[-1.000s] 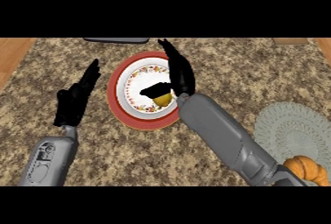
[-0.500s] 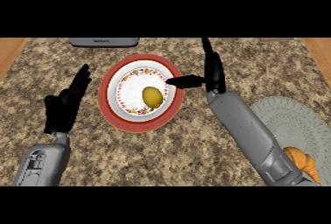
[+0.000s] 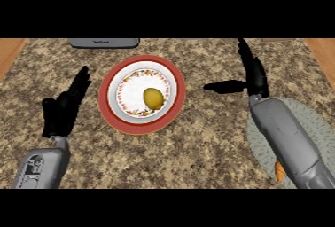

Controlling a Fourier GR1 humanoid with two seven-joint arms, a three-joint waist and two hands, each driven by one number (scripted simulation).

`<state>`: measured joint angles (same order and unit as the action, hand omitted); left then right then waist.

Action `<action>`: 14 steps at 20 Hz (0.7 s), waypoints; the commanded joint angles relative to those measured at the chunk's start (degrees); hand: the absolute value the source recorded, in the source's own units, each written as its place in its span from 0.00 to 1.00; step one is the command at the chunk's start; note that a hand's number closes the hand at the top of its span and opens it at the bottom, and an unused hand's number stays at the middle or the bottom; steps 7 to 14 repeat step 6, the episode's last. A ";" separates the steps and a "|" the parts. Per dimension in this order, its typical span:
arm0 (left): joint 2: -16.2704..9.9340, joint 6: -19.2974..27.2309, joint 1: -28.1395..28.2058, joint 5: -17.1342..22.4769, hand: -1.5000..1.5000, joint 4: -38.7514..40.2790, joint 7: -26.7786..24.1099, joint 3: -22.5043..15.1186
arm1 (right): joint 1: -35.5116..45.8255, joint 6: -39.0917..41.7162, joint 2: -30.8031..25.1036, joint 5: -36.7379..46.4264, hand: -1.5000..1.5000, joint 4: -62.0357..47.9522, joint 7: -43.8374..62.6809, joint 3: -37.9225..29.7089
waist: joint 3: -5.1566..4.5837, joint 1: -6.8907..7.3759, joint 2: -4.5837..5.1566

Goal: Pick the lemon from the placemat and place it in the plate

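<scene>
The lemon point(image 3: 152, 98) lies inside the plate point(image 3: 171, 78), a bit right of centre on the white middle w/ a floral ring round it; the plate's outer rim is red. Nothing touches the lemon. The plate sits on the speckled granite surface point(image 3: 196, 146), roughly centre-left of the head view.

The right hand point(image 3: 252, 75) is released: fingers straight, pointing to the far edge, thumb stuck out leftward toward the plate but apart from it. It holds nothing and is to the right of the plate, over bare surface. Its grey forearm runs down to the lower right corner, crossing over the placemat point(image 3: 259, 137), a round pale grey-green mat at the right side, partly hidden by the arm. An orange object point(image 3: 279, 172) peeks out by the forearm's lower edge, on the mat; can't tell what it is.

The left hand point(image 3: 65, 106) is open too, fingers up and relaxed, resting left of the plate, not touching it.

At the far edge, a dark grey appliance point(image 3: 104, 42) shows partly, just beyond the plate.
</scene>
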<state>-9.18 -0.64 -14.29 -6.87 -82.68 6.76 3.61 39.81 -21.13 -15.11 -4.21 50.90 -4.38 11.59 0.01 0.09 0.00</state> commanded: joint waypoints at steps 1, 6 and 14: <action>0.55 1.05 -2.44 -1.13 0.50 1.86 0.14 0.14 | -5.49 1.82 -1.05 1.94 0.00 5.47 0.49 -1.20 | -0.02 -0.26 -0.05; 1.10 0.98 -1.65 -1.13 0.50 0.30 0.61 -0.15 | -3.99 6.63 -1.05 1.29 0.00 -5.58 -8.63 -6.94 | 0.00 0.23 0.10; 1.10 0.98 -1.65 -1.13 0.50 0.30 0.61 -0.15 | -3.99 6.63 -1.05 1.29 0.00 -5.58 -8.63 -6.94 | 0.00 0.23 0.10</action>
